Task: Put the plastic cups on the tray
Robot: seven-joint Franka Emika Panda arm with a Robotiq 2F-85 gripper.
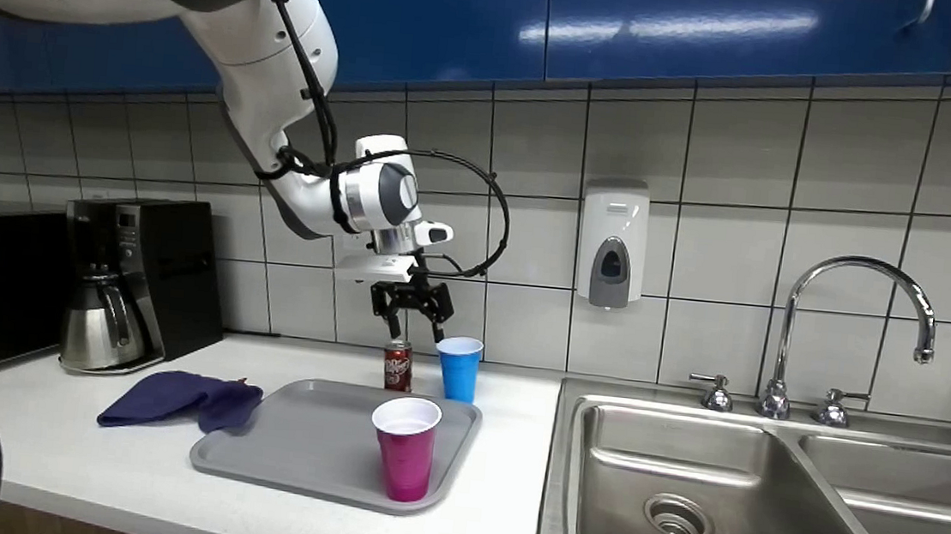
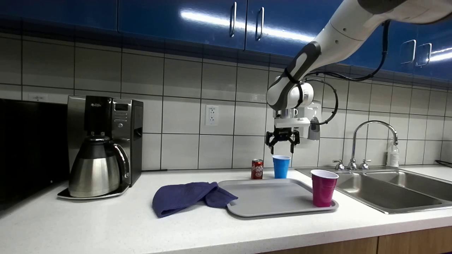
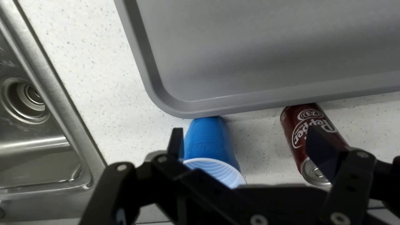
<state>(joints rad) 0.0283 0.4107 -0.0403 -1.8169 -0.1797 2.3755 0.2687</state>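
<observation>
A magenta cup [image 1: 406, 465] stands upright on the grey tray [image 1: 310, 433], near its front corner on the sink side; both also show in an exterior view, cup [image 2: 323, 192] and tray [image 2: 265, 199]. A blue cup [image 1: 458, 376] stands upright on the counter just behind the tray; it also shows in the wrist view [image 3: 206, 140]. My gripper [image 2: 282, 152] is open and empty above the blue cup and the can. In the wrist view my gripper [image 3: 245, 140] has one finger beside the blue cup and the other over the can. The magenta cup is out of the wrist view.
A red soda can [image 2: 257, 169] stands beside the blue cup, behind the tray. A purple cloth [image 2: 190, 197] lies against the tray's side. A sink [image 1: 681, 474] with a faucet [image 1: 859, 264], a coffee maker [image 2: 99, 165] and a wall dispenser [image 1: 613, 243] are around.
</observation>
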